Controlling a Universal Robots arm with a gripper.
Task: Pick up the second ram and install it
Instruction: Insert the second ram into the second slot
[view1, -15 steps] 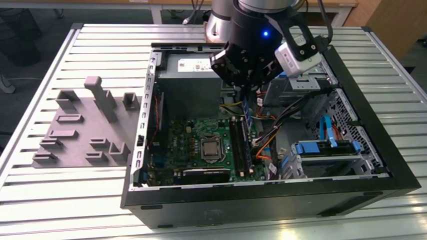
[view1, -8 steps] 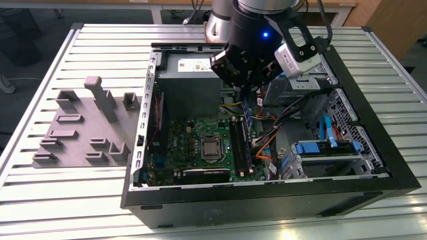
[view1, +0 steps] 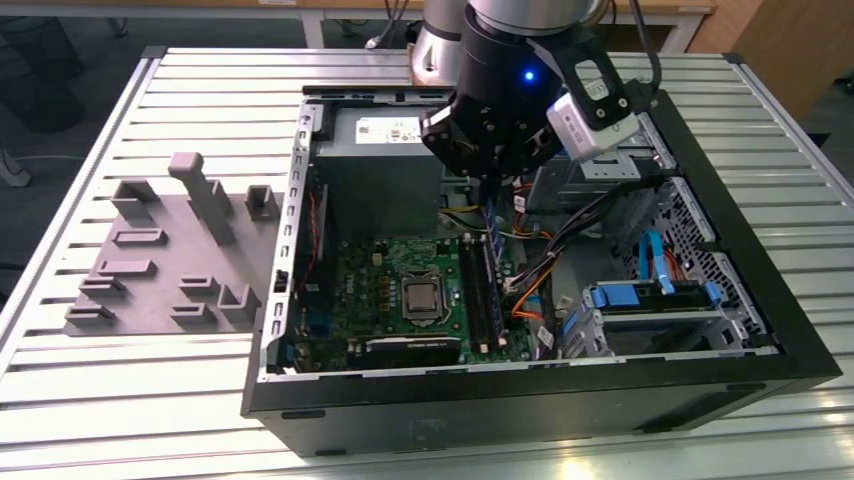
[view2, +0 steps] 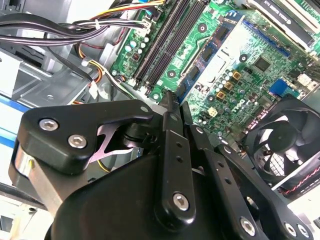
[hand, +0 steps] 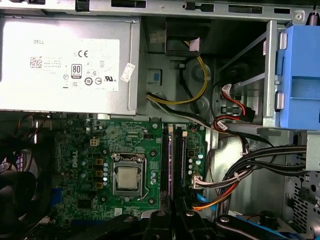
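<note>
Thin blue circuit-board stick, the second ram, hangs edge-down from black claw. Lower end sits close over long black plastic memory slots; not seated yet, by the look. In first wrist view shows edge-on as a narrow strip betw two slot rails. Claw narrow, fingers pinched on the stick's upper edge, as far as can be judged.

Around it in exterior view: silver square processor at 9 o'clock from slots, orange and black cable bundle at 3 o'clock and v. near, grey metal power supply box at 11. All inside open black computer case on slatted metal table. Grey blocky plastic fixture tray at 9 o'clock from case, right beside it.

Risks, judged: stick slightly off slot line, so edge lands on rail and jams or tilts. Notch wrong way round, so no seating. Push w/ latches not open could stress board. Cables at 3 o'clock could snag claw. Thin grip could let stick slip or rotate under load.
</note>
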